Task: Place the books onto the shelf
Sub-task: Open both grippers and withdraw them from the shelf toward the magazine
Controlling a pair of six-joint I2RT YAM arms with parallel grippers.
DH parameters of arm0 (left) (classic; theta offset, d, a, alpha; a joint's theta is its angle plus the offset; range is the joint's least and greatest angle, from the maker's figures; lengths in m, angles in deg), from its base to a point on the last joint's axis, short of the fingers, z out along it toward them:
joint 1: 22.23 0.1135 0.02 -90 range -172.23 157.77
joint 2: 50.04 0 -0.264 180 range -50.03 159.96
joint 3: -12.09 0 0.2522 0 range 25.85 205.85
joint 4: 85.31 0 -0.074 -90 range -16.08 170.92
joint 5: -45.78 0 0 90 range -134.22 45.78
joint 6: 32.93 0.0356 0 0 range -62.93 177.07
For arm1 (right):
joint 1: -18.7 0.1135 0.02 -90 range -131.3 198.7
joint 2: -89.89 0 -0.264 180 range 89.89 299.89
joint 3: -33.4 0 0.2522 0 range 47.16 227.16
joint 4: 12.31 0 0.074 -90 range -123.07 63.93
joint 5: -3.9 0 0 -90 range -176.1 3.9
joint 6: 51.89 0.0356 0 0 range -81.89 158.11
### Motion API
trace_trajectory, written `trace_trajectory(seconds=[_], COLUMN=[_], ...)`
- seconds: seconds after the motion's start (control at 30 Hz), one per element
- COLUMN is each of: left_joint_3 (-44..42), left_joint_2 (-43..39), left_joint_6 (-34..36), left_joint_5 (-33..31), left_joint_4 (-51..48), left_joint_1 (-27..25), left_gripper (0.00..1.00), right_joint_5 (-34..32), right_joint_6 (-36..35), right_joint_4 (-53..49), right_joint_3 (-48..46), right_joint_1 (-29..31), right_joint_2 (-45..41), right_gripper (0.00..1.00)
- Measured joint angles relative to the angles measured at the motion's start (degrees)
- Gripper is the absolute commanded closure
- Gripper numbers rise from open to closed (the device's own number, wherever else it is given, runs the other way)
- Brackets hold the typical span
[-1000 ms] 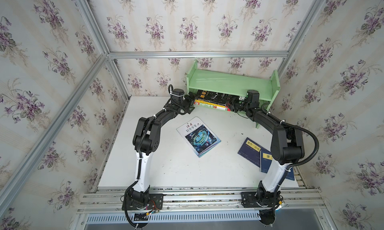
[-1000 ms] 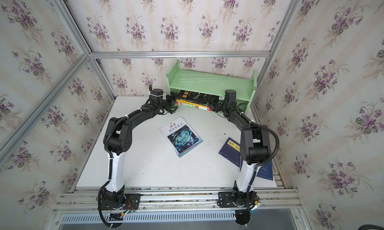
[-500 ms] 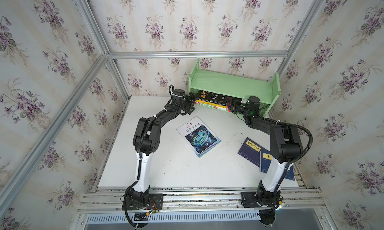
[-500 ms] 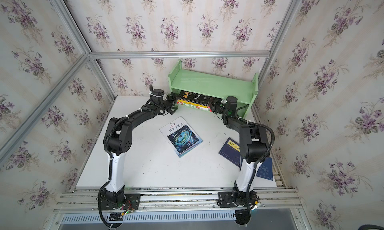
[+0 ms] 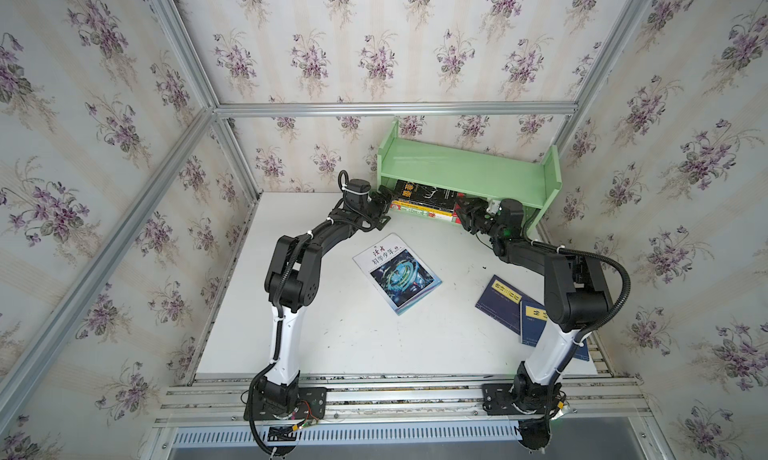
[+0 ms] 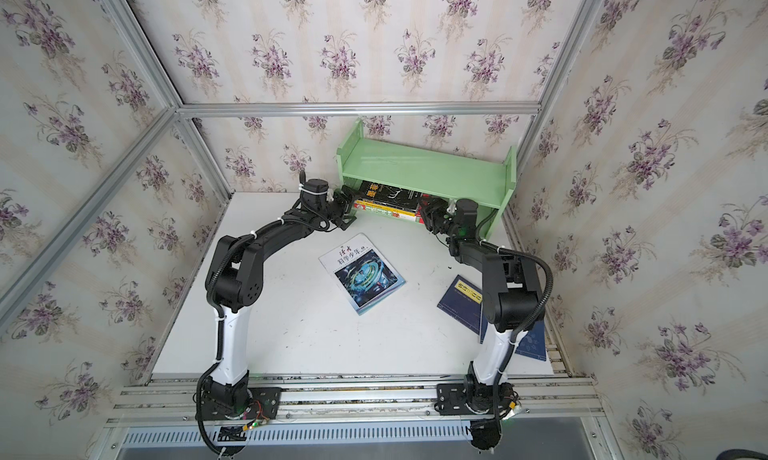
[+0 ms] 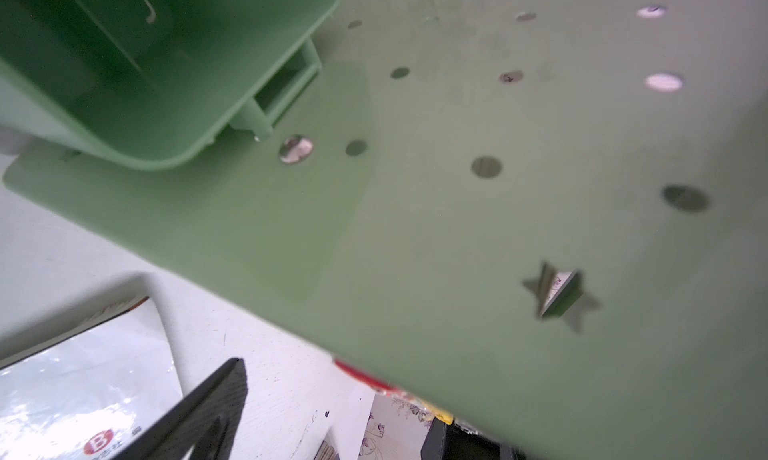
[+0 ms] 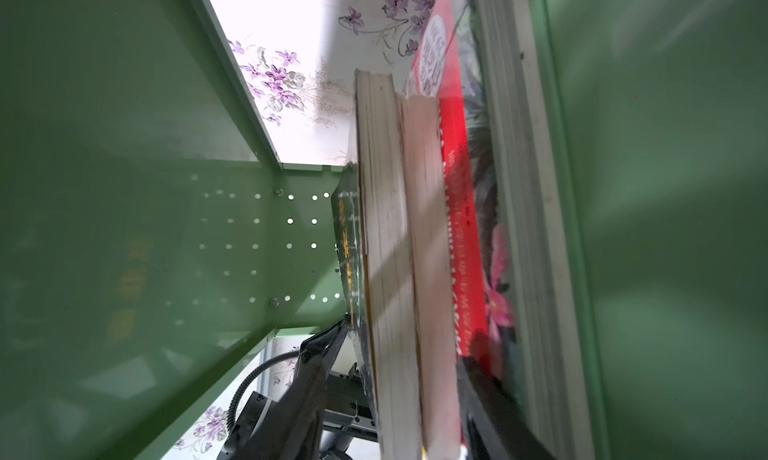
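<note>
**Overhead arrangement.** The shelf [image 5: 469,173] is set at the back of the table [image 5: 332,337]. A stack of 3 books [image 5: 422,207] lies flat on its lower tier, with the black book [image 5: 428,192] uppermost. The white-blue book [image 5: 397,273] is seen face up at mid-table, and 2 navy books [image 5: 498,298] lie overlapping near the table's right edge. The left gripper [image 5: 384,207] is held at the stack's left end, just beside the side panel [image 7: 457,229] that bears the cup [image 7: 124,84], with its jaws spread wide. The right gripper [image 5: 460,213] is placed at the stack's right end. In the right wrist view its fingers [image 8: 494,395] appear to bracket the upper 2 books, but whether these are clamped cannot be told.
</note>
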Motion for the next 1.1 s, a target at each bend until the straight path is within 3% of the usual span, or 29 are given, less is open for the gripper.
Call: trace_trajectory(seconds=[0.37,0.57,0.9,1.1], left_joint_3=[-1.1,-5.5,-27.5,-37.8], left_joint_2=[-1.9,-7.5,-19.6,-27.8], left_joint_6=[0.2,1.5,2.3,5.1], left_joint_5=[0.1,0.1,1.4,1.7], left_joint_4=[-0.5,2.1,6.5,5.7], left_joint_1=[-0.2,-0.2,-0.6,-0.8], left_gripper=[0.00,0.01,0.01,0.01], right_joint_5=[0.2,0.9,1.8,0.2], right_joint_6=[1.0,1.0,-0.2,-10.7], right_joint_4=[-0.3,-2.8,-7.3,-18.8], right_joint_3=[-4.6,-8.7,-21.1,-22.4], right_joint_1=[-1.0,-1.0,1.0,6.0], right_joint_2=[-4.7,-8.5,-20.9,-28.9], right_gripper=[0.45,0.45,0.43,0.41])
